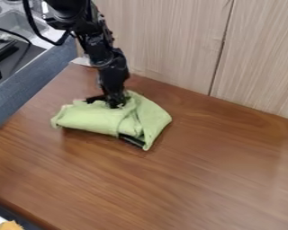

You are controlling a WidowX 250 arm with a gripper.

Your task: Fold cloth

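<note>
And the green cloth [89, 120] lies bunched on the table [200, 170], partly folded, I'd say: layers overlap, squaring and flattening remain! One cloth, one gripper [114, 104] at its far side, clenched or released I can't tell, one dark strip [132, 140] under the near edge!

Green cloth [92, 119] is seen part-folded on brown table [218, 175], touched from above by gripper [110, 102] near its far edge, dark strip [132, 140] exposed at near edge, table backed by pale panels [164, 40].
</note>
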